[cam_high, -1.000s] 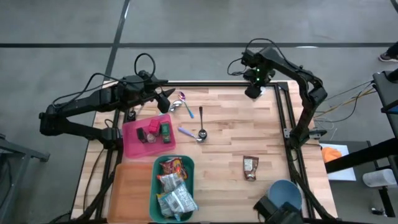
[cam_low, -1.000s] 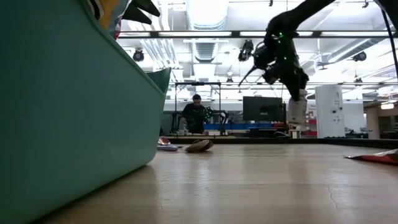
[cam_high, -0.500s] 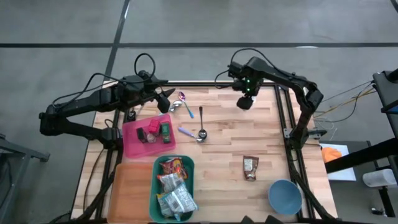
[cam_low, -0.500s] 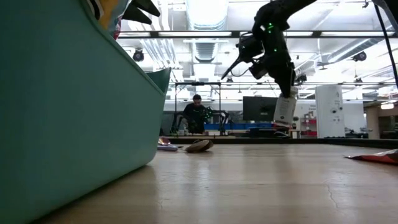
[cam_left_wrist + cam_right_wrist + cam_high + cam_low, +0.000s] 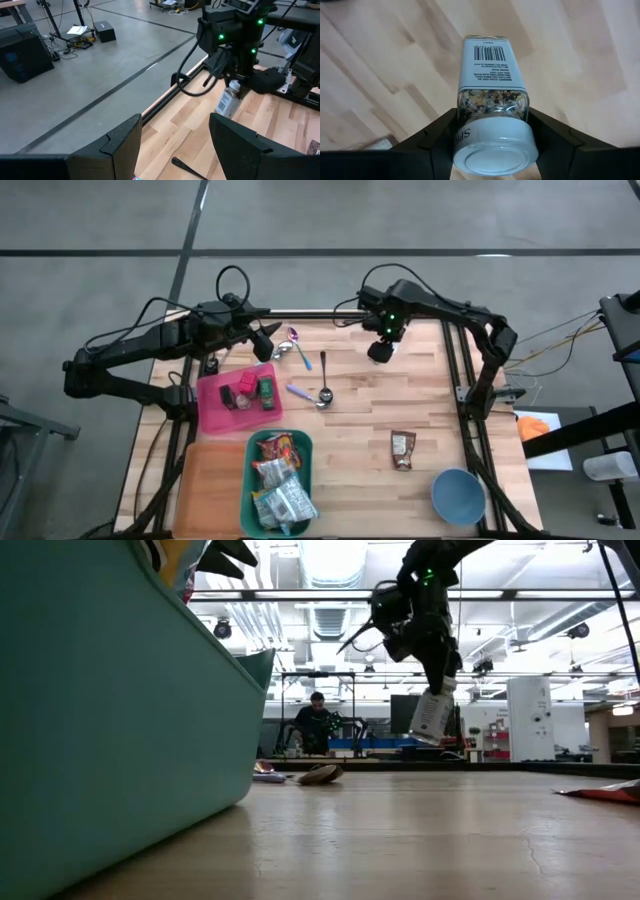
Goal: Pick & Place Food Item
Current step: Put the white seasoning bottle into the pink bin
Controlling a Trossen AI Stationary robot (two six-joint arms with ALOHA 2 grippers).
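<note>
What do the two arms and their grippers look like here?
Both are dark, slim, jointed arms. The left arm has black cable looping above its wrist and broad, matte black fingers. The right arm shows green lights near its wrist, with black cable looping beside it; its gripper has the same angular black fingers.

Bright, even overhead light; ceiling strip lamps (image 5: 330, 560) glare in low view. Soft faint shadows. Near teal plastic bin (image 5: 110, 710) blurred.
</note>
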